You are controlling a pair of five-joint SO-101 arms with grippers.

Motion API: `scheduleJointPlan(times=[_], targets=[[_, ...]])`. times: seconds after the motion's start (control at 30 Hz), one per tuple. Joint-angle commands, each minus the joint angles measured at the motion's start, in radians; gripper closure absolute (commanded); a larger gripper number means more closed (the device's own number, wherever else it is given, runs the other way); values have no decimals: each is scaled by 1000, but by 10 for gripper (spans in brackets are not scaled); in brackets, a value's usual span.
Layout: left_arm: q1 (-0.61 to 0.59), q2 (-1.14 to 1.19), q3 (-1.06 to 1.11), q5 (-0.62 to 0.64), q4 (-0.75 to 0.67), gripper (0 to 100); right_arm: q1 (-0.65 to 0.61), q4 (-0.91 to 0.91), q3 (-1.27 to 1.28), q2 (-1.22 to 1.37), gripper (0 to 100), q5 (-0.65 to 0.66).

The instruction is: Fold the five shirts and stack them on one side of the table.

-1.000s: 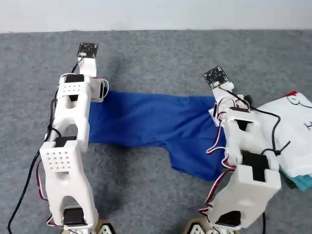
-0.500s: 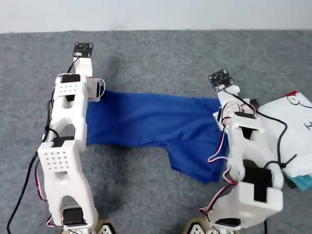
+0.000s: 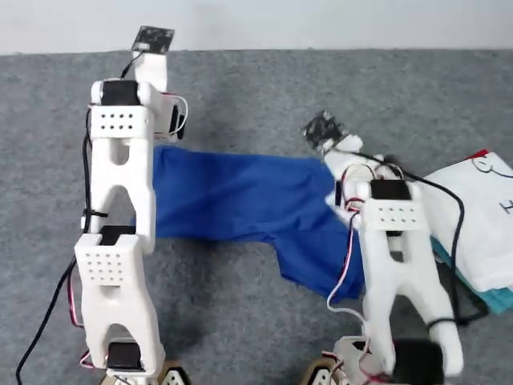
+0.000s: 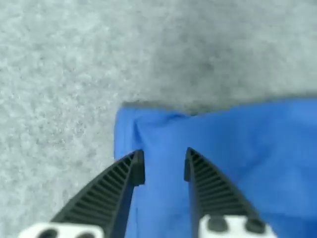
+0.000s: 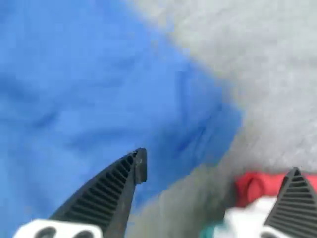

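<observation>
A blue shirt (image 3: 240, 200) lies spread flat on the grey table between the two arms. My left gripper (image 4: 164, 159) hovers open just above the shirt's far left corner (image 4: 143, 124), with blue cloth (image 4: 237, 144) under both fingers. My right gripper (image 5: 218, 163) is wide open over the shirt's far right corner (image 5: 198, 119), holding nothing. The left arm (image 3: 120, 160) stands along the shirt's left edge, and the right arm (image 3: 385, 216) covers its right end. A pile of shirts (image 3: 481, 216), white on top with red and teal edges, sits at the right.
Grey carpet-like table surface (image 3: 256, 96) stretches bare behind the shirt up to a pale wall. The red cloth (image 5: 252, 186) of the pile lies close to one right finger. Bare table (image 3: 224, 321) also lies in front, between the arm bases.
The left arm has stretched farther back, its wrist now beyond the shirt's left corner. The right arm has swung left from the pile's edge over the shirt's right end.
</observation>
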Motion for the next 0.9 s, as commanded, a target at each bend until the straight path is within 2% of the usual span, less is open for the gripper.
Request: scheduleJointPlan(times=[0.0, 0.1, 0.17, 0.33, 0.47, 0.63, 0.87], targets=[[25, -89, -114, 5, 87, 863, -12, 306, 12, -168, 590, 235], [35, -155, -68, 5, 87, 863, -10, 421, 98, -334, 599, 420], [55, -204, 10, 5, 87, 863, -12, 441, 183, -437, 640, 491], [66, -341, 295, -9, 84, 863, -18, 440, 423, -578, 813, 525], [63, -442, 492, -164, 84, 863, -53, 340, 548, -596, 908, 522], [57, -545, 727, -295, 84, 863, -56, 156, 608, -590, 887, 347], [55, -588, 822, -304, 84, 863, -54, 137, 635, -578, 820, 344]])
